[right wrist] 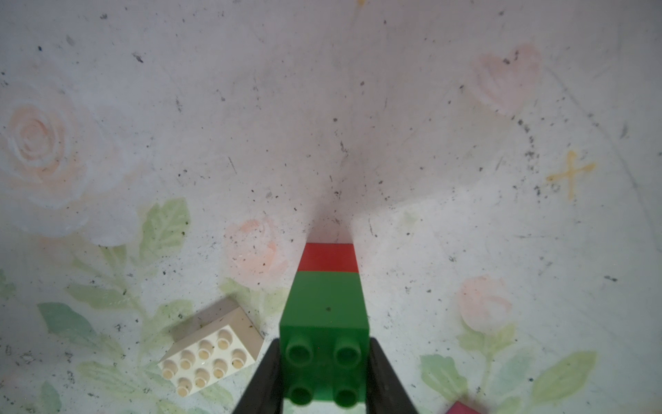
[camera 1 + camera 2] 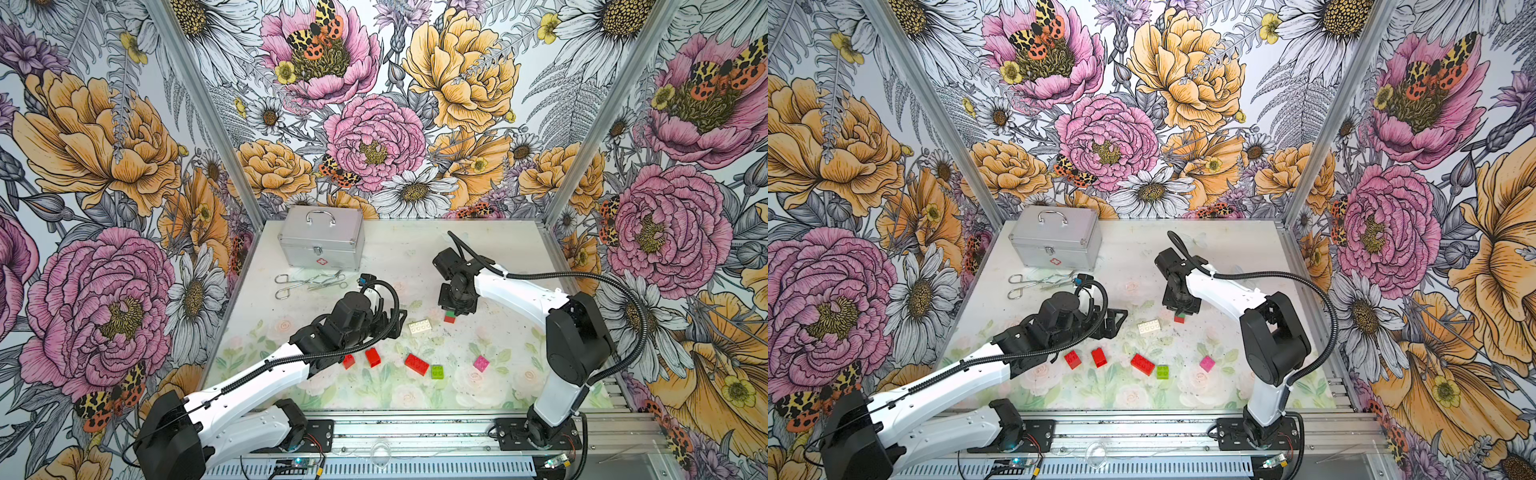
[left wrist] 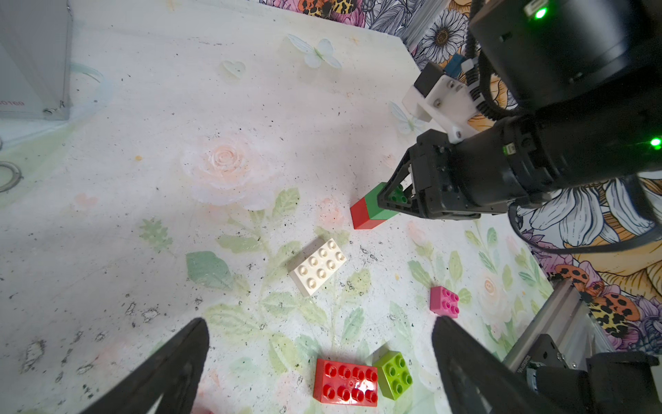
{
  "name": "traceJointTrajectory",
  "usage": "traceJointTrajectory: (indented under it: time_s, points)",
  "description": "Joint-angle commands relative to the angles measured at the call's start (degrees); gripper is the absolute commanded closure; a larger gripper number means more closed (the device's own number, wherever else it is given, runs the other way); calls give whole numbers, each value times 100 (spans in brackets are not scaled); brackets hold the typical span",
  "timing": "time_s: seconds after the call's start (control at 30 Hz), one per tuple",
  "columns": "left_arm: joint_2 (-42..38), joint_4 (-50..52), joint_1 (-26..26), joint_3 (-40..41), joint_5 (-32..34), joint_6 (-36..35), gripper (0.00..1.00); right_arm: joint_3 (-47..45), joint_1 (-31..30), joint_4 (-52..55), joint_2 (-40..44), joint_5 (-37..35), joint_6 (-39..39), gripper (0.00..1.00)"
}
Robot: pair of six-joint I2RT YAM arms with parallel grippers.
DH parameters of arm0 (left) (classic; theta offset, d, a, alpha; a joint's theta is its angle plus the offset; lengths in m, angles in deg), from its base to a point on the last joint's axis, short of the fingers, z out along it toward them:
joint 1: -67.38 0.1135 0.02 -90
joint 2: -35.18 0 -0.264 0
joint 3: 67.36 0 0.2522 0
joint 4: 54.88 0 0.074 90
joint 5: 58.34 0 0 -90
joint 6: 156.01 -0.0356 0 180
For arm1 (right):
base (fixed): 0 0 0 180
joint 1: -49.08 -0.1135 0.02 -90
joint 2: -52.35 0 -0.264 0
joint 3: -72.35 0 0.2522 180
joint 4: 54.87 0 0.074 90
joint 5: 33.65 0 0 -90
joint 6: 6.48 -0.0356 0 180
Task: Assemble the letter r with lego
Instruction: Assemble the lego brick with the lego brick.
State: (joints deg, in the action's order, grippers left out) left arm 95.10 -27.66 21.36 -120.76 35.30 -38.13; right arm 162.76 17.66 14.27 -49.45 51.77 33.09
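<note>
The right tool (image 1: 326,376) clamps a dark green brick (image 1: 327,312) stacked on a red brick (image 1: 329,257); stack upright, long axis vertical, studs up. The left tool (image 3: 320,324) is spread apart, empty.

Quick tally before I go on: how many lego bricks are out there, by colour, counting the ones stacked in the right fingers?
red bricks: 4
dark green brick: 1
lime green brick: 1
white brick: 1
pink brick: 1
Total: 8

Floral table (image 2: 395,249) carries lego bricks (image 2: 417,364), metal case (image 2: 321,239), steel tools (image 2: 309,282).
</note>
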Motion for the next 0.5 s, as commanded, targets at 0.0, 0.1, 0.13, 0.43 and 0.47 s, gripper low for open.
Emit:
traceJointTrajectory:
  time_s: [0.0,0.1,0.13,0.43,0.47]
  points:
    - [114,-83,-44,-72,119,-137,1,-154,-5,34,-405,192,33,75]
    - [101,-97,-32,-58,128,-160,1,9,-43,100,-387,139,161,75]
    - [99,-86,-32,-53,128,-160,1,79,-55,105,-402,181,239,75]
    - [-253,119,-21,40,362,-125,1,1297,-108,383,-921,102,746,75]
    - [-306,150,-18,44,395,-118,1,1420,-103,395,-1007,111,780,75]
